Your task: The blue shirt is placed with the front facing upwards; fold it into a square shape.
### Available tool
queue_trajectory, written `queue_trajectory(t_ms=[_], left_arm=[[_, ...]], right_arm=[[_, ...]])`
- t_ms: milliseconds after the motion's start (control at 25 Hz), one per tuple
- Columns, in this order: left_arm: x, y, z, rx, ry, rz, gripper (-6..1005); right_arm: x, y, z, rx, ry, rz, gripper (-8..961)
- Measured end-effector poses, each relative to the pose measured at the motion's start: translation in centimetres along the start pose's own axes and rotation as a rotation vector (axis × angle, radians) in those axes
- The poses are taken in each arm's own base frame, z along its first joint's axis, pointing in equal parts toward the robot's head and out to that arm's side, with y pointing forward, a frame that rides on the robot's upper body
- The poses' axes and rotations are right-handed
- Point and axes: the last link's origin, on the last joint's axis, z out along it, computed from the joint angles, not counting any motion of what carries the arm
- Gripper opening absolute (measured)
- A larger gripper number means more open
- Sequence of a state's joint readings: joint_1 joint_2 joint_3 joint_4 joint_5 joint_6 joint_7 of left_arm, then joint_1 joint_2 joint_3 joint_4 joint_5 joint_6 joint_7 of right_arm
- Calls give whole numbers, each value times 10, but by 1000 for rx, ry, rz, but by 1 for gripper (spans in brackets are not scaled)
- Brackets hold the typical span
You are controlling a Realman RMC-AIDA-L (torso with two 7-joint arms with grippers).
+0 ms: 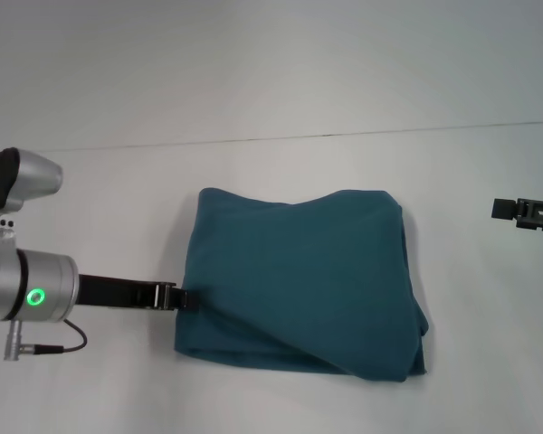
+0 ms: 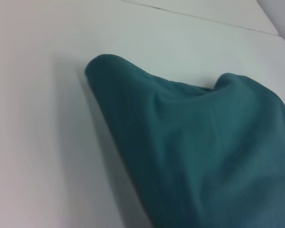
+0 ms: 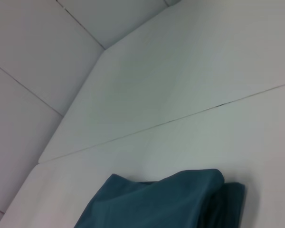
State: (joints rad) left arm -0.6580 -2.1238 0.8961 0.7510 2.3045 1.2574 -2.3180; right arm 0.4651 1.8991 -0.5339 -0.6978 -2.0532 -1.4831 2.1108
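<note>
**Operator:** From my seat, nearest to the head camera is the left gripper [image 1: 183, 298]. Its black finger assembly reaches in from the left arm's silver wrist and its tip sits right at the left edge of the blue shirt [image 1: 303, 280], low on that side. It touches the cloth there, and the fingers are pinched on the fabric.

**Observer:** And the shirt itself?

**Operator:** It lies in the middle of the white table [image 1: 253, 90], folded into a roughly square bundle of several layers. The far edge is wavy, with a dip between two raised humps. A diagonal fold runs across the near part toward the near right corner, where the stacked layers stick out a little. I see only plain teal cloth on the upper face.

**Observer:** What does the left wrist camera give you?

**Operator:** The blue shirt [image 2: 204, 152] close up, one rounded corner bulging off the table, soft creases behind it.

**Observer:** The other arm?

**Operator:** The right gripper [image 1: 525, 213] hangs at the right edge, farther back, well apart from the shirt; I cannot tell its finger state. Its wrist camera shows the shirt [image 3: 166, 202] and a seam across the table beyond.
</note>
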Motion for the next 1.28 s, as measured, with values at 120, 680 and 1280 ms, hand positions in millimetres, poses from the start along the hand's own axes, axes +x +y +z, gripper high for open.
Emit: queue_trajectory(t_ms=[120, 680, 1280], left_arm=[[-5, 5, -3, -29, -17, 13, 78], [-19, 12, -5, -97, -71, 41, 79], [-3, -1, -33, -74, 46, 79, 440]], right_arm=[[0, 0, 0, -2, 1, 1, 906], [-2, 2, 2, -8, 4, -7, 906], [2, 3, 2, -21, 9, -34, 852]])
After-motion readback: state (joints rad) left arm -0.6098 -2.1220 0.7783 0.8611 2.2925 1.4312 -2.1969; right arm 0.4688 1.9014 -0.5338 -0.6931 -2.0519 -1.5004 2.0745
